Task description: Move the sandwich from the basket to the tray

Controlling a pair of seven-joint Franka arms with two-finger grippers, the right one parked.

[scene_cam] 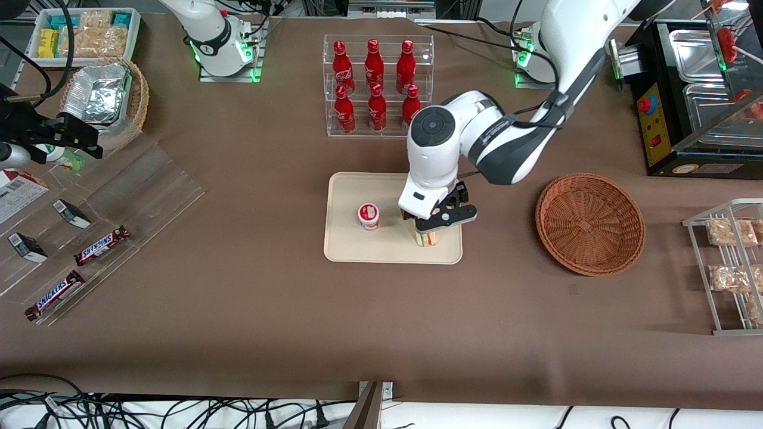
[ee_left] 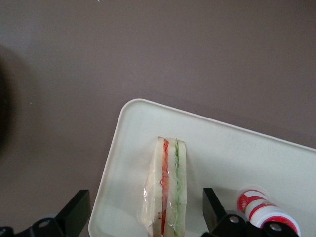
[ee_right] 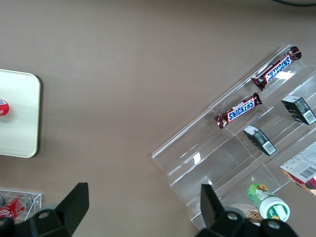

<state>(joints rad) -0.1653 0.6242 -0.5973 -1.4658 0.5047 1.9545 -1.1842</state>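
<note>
The sandwich [scene_cam: 425,239] [ee_left: 168,190], a wrapped white-bread wedge with red and green layers, stands on its edge on the beige tray [scene_cam: 351,247] [ee_left: 217,148], near the tray's corner closest to the front camera and the basket. My left gripper [scene_cam: 438,223] [ee_left: 145,197] hangs directly over it, open. One finger is on each side of the sandwich, and a gap shows between each finger and the wrap. The reddish-brown wicker basket [scene_cam: 590,223] sits beside the tray toward the working arm's end, with nothing in it.
A small red-and-white cup [scene_cam: 369,215] [ee_left: 266,212] stands on the tray beside the sandwich. An acrylic rack of red bottles [scene_cam: 375,83] stands farther from the front camera than the tray. A wire rack of snack bags [scene_cam: 730,262] is at the working arm's end.
</note>
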